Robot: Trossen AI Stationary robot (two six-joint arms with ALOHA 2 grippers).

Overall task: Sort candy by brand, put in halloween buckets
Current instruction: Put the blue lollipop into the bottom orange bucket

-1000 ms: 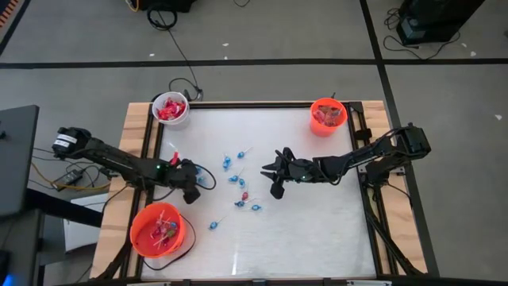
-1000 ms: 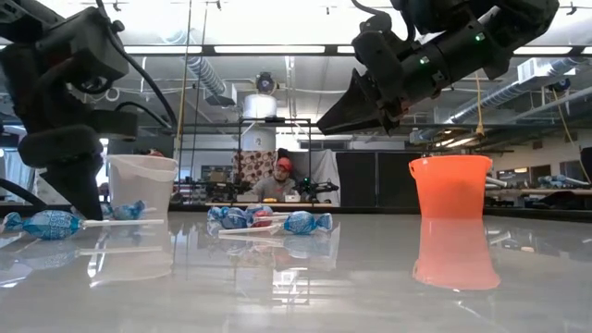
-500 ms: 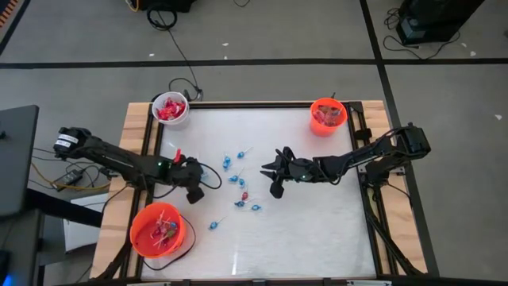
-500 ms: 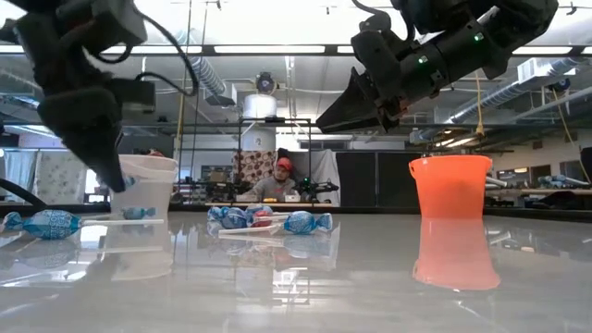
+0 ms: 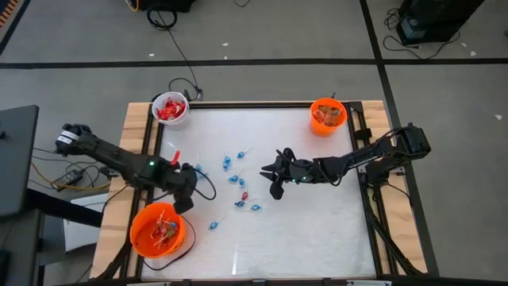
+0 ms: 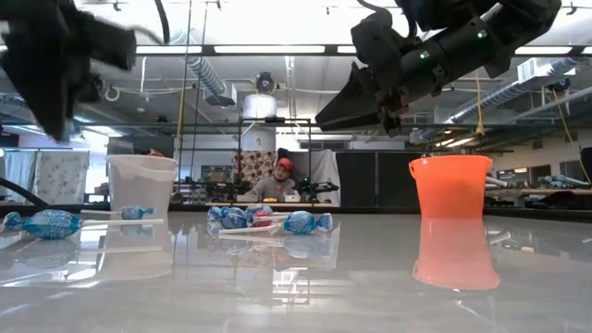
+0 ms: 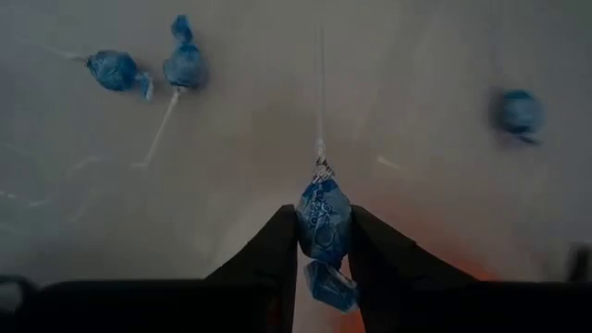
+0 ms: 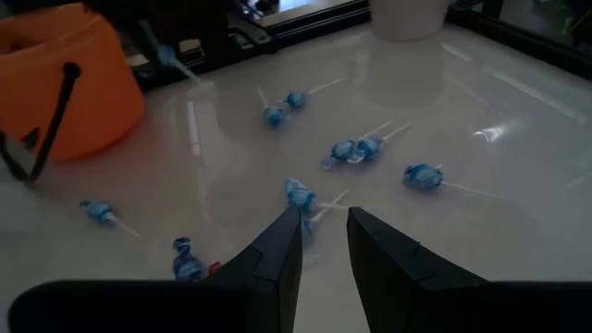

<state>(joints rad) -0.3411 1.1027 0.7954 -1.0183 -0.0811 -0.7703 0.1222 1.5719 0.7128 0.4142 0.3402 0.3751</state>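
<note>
My left gripper (image 5: 184,193) hangs above the table beside the larger orange bucket (image 5: 158,230), shut on a blue-wrapped lollipop (image 7: 323,220). Several more blue lollipops (image 5: 238,181) lie flat on the table's middle. The white bucket (image 5: 170,109) at the far left holds red candy. At the far right stands the small orange bucket (image 5: 328,116). My right gripper (image 5: 274,172) hovers open, right of the scattered lollipops, nothing between its fingers (image 8: 277,245). My left gripper pinches the lollipop's wrapped head (image 7: 314,211) between its two fingers, coming from above and pointing steeply down. The white stick (image 7: 321,111) points away beyond the fingertips. The lollipop hangs clear of the table.
The larger orange bucket holds pink and green wrapped candy (image 5: 163,230). Its handle (image 8: 51,111) shows in the right wrist view. Bare table lies along the near edge and right half (image 5: 317,230). A person (image 6: 280,180) sits far behind the table.
My left gripper has risen from the table with the blue lollipop, which now hangs clear, and has drifted a little toward the larger orange bucket, tipping steeper as it went.
</note>
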